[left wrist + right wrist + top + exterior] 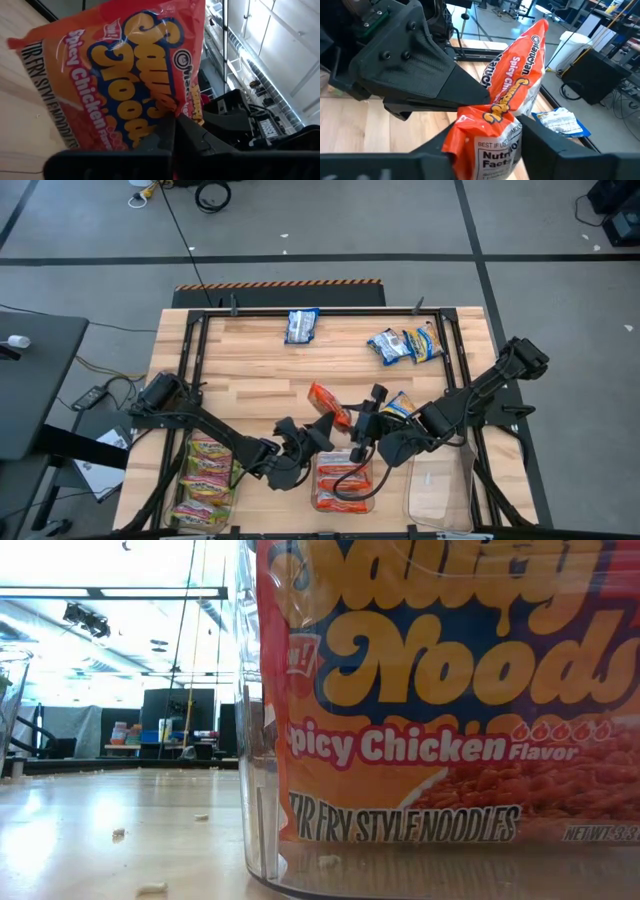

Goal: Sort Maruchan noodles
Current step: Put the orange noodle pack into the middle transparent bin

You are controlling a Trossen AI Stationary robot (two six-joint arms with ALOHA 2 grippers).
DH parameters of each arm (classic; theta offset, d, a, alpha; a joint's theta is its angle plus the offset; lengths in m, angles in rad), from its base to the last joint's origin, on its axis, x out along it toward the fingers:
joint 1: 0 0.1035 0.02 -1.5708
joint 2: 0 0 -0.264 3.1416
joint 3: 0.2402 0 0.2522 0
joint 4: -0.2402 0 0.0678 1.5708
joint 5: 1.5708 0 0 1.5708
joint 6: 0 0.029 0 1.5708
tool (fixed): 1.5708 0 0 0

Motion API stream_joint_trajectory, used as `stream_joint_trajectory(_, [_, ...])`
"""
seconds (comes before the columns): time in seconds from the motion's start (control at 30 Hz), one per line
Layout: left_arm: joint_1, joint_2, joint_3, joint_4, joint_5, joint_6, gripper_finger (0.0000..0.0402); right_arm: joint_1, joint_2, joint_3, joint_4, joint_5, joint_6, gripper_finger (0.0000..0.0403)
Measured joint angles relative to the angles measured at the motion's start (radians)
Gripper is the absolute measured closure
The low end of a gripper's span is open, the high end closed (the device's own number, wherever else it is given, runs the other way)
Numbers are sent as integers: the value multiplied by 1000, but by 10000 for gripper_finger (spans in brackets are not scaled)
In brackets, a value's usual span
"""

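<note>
- An orange-red packet (pixel 327 403) is pinched between the shut fingers of the left gripper (pixel 318 428) above the table's (pixel 250 360) middle, just far of the centre bin (pixel 343 480).
- The same orange-red packet is straddled by the right gripper (pixel 368 418), whose fingers are set on either side of its lower end; whether they are already pressing the wrapper cannot be told for certain, the wrist view being crowded.
- A tug-of-war is judged the main risk: if both grippers clamp and draw apart, the crinkly wrapper could be torn or the noodles inside crushed.
- A drop is the second risk: should the left gripper let go before the right one has a firm hold, the packet could be lost onto the table short of the bin.
- Both arms are reached inward from the left and right sides, wrists nearly meeting at the centre, so a collision of the two grippers is also thought possible.
- Green-yellow packets (pixel 205 475) are stacked in the near-left bin, orange-red ones (pixel 342 477) in the centre bin; the near-right bin (pixel 437 490) appears unfilled.
- Blue-and-yellow packets are left unsorted: one at far centre (pixel 301 326), two at far right (pixel 405 344), one beside the right arm (pixel 398 406).
</note>
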Motion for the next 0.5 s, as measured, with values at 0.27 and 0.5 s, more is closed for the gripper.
stream_joint_trajectory(0.27, [0, 0, 0, 0, 7, 93, 371, 3, -3, 0, -3, -28, -2, 312])
stream_joint_trajectory(0.5, [-25, -22, 0, 15, 25, 208, 305, 23, -76, 0, -67, -118, 18, 319])
